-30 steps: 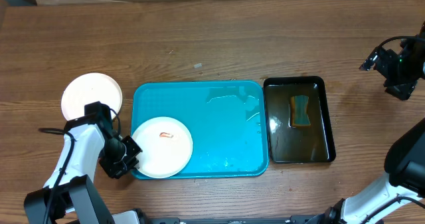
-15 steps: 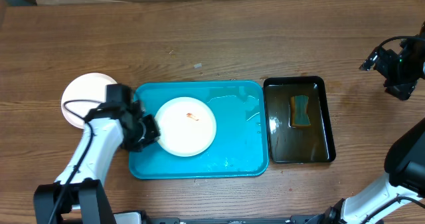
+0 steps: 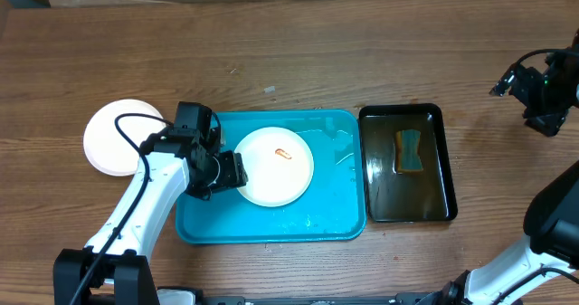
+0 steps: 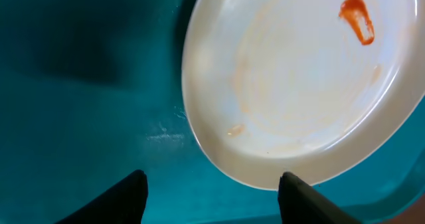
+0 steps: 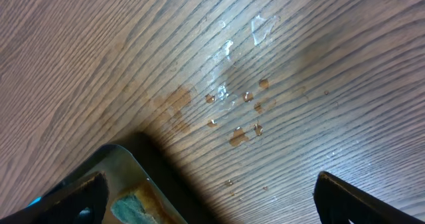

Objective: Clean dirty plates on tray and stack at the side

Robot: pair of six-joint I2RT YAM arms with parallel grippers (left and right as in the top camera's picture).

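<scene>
white plate [image 3: 274, 166] w/ red smear flat on turquoise tray [image 3: 326, 192], 2nd plate [image 3: 113, 136] off-tray left

The tray [image 3: 326, 201] is turquoise. The plate [image 3: 271, 176] on it is white with one orange-red smear [image 3: 283, 153]. The second plate [image 3: 110, 138] is plain white. The black tray [image 3: 407, 196] is glossy and holds a yellow sponge [image 3: 409, 151] with a teal middle. The table [image 3: 362, 52] is brown with streaky wood grain and a few amber drops [image 5: 239, 136].
</scene>
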